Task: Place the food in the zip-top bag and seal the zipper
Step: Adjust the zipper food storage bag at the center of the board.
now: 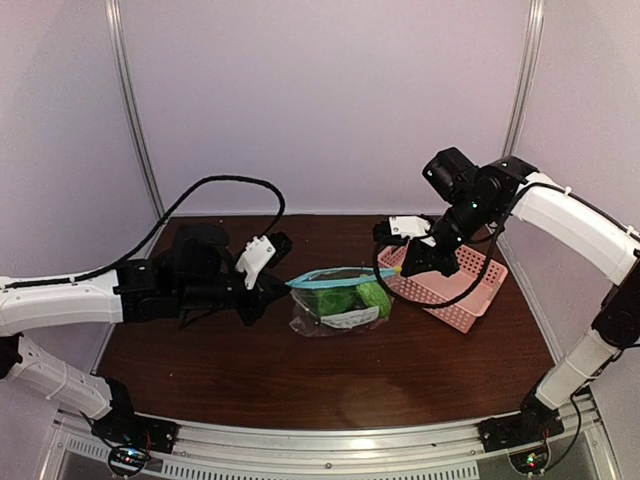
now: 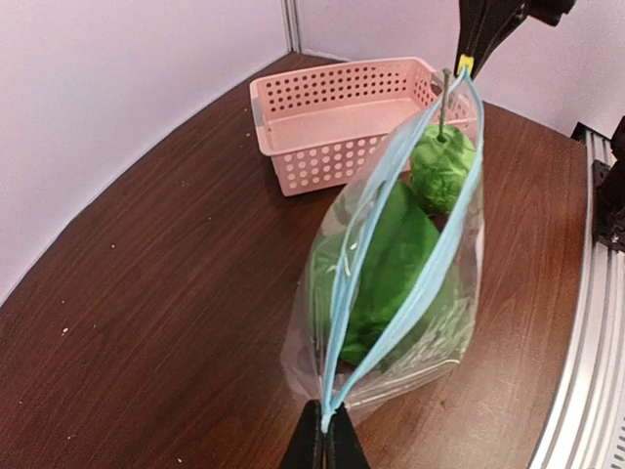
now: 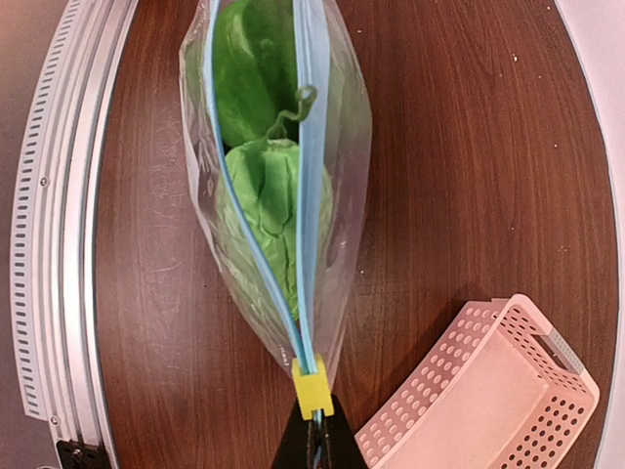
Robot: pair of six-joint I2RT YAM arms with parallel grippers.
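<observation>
Teal-blue catches the eye first: the zipper runs along the top of the zip-top bag, and its 2 strips bow apart through the middle, so the mouth stands open. They meet only at the 2 ends.

The bag hangs mouth-up over the middle of the dark wooden bench, stretched between the 2 arms. The left pincer is closed tight on the corner where the strips join on its side. The right pincer is likewise clamped narrow on the opposite end of the mouth, its fingers just behind a small yellow slider that sits on the zipper there.

Inside the clear crinkly plastic lies the green vegetable, glossy and long, filling most of the lower part of the bag. A rounder green piece with a thin stem pointing up sits nearer the right pincer's end, also within the bag walls.

A pink perforated basket stands on the bench toward the back right, near the bag's right end but apart from it. From above it looks upright, sitting flat on its base. White printed marks show on the bag's near face in the top view.
</observation>
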